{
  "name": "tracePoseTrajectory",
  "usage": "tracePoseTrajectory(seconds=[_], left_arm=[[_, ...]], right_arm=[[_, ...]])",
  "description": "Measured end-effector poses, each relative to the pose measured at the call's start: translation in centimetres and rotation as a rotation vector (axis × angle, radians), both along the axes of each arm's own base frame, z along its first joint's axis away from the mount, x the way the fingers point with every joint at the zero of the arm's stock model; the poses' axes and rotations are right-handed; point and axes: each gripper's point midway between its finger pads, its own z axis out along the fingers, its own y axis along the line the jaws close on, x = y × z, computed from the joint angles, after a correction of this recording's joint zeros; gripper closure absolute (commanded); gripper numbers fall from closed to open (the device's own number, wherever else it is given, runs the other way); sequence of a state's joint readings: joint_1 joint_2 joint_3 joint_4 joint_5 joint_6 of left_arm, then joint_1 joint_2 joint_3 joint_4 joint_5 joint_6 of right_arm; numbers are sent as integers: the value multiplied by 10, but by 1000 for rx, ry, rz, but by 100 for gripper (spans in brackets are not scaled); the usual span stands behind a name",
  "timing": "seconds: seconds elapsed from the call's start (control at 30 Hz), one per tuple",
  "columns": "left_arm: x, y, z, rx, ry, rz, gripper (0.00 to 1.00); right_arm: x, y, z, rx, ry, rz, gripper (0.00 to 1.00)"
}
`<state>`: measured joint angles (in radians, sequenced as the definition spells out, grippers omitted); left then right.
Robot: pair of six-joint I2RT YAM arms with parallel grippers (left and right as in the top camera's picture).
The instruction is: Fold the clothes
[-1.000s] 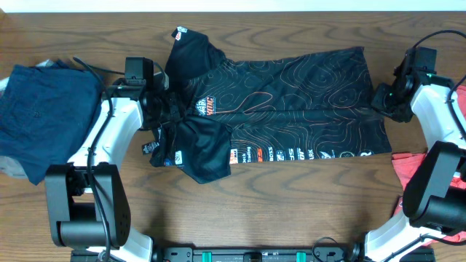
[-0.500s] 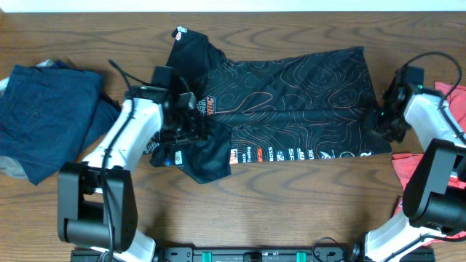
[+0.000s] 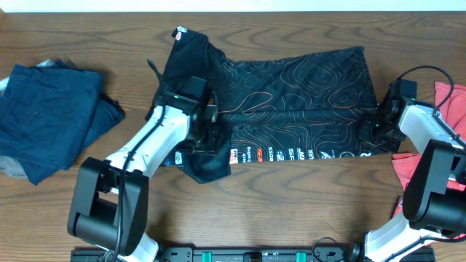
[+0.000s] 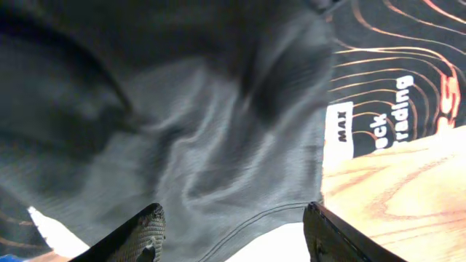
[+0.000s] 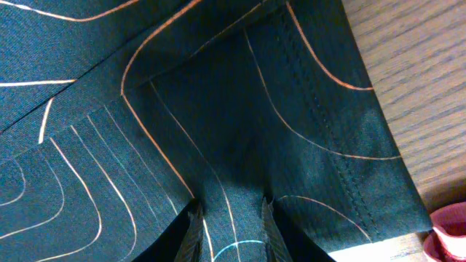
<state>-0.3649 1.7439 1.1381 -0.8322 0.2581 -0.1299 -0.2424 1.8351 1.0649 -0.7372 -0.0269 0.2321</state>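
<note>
The black sports shirt (image 3: pixel 298 94) with orange contour lines lies spread across the middle of the table, white lettering along its near edge. Its left sleeve is folded in over the body near my left gripper (image 3: pixel 211 135). In the left wrist view the left gripper (image 4: pixel 233 240) is open wide, with plain black sleeve fabric (image 4: pixel 204 145) just below its fingers. My right gripper (image 3: pixel 375 131) is at the shirt's right hem. In the right wrist view its fingers (image 5: pixel 229 229) are close together with the shirt (image 5: pixel 218 124) lying unpinched below them.
A plain navy garment (image 3: pixel 47 116) lies at the far left. A red T-shirt (image 3: pixel 451 98) lies at the right edge, next to the right arm, and a corner of it shows in the right wrist view (image 5: pixel 448 236). Bare wooden table (image 3: pixel 291 211) runs along the front.
My left gripper has moved right from the shirt's left edge, passing open and empty over the sleeve. My right gripper has moved down and in onto the right hem.
</note>
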Motion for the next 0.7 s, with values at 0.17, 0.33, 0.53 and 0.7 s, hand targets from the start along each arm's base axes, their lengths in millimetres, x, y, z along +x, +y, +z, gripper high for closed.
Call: tracePoseTrajectory(seconds=[0.17,0.33,0.53,0.7], left_arm=[[-6,-18,-6,-4,-18,-61,37],[-14,-36,-21,1,-5,-124,38],[-24,-48,-41,21,35,-166,93],[-25,-40,-43,65,34,-171,94]], right_arm=[[0,0,0,0,0,0,75],[0,0,0,0,0,0,74],[0,0,0,0,0,0,75],[0,0,0,0,0,3,75]])
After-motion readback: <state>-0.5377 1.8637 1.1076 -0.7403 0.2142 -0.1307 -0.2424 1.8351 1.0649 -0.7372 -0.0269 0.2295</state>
